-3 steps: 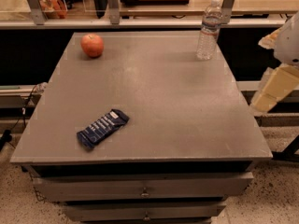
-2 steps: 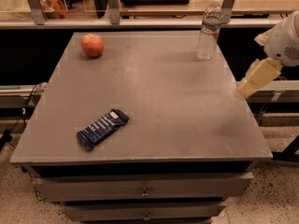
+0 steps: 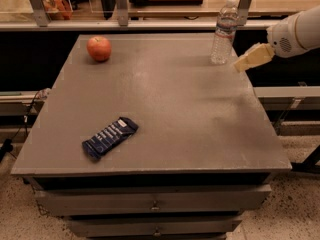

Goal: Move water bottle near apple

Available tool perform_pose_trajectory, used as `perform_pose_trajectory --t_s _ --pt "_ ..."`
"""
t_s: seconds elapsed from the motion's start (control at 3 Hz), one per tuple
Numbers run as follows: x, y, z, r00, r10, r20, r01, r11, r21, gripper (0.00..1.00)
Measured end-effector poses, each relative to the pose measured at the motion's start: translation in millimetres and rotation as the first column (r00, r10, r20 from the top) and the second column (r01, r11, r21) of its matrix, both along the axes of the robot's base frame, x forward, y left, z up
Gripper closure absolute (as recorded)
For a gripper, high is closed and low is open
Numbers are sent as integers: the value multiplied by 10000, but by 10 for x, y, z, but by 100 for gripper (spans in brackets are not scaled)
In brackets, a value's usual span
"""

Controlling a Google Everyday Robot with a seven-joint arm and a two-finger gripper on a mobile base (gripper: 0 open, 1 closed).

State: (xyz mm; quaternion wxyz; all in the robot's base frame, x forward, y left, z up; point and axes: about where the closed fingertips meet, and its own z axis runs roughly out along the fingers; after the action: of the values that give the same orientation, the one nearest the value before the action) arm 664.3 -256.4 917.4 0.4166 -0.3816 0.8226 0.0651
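Grey tabletop [image 3: 190, 114] carries everything, drawers below. White arm [image 3: 297, 31] reaches in over the far right edge. Bottle [image 3: 223, 31] stands upright at the far right corner, cap on, well apart from the apple, w/ nearly the whole tabletop width between them. Dark blue wrapper [image 3: 109, 137] lies flat near the front left, out of the way. Apple [image 3: 99, 48] sits at the far left corner. Pincer [image 3: 246, 62] hangs just right of the bottle's base, near but apparently not touching; can't tell if it's spread or pressed together. Progress, my read: approx. nil, bottle not gripped or lifted. Left to do: grip the bottle, carry it left along the back, set it upright beside the apple
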Motion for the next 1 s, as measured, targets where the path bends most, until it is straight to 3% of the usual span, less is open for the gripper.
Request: perform_pose_trajectory --t_s 0.33,0.67,1.0 --pt "418 22 73 9956 -655 673 552 9880 1441 0" --pt "761 76 207 9857 -1131 1247 709 9507 3019 0" --pt "980 367 270 9829 -1034 1520 340 9148 4025 0"
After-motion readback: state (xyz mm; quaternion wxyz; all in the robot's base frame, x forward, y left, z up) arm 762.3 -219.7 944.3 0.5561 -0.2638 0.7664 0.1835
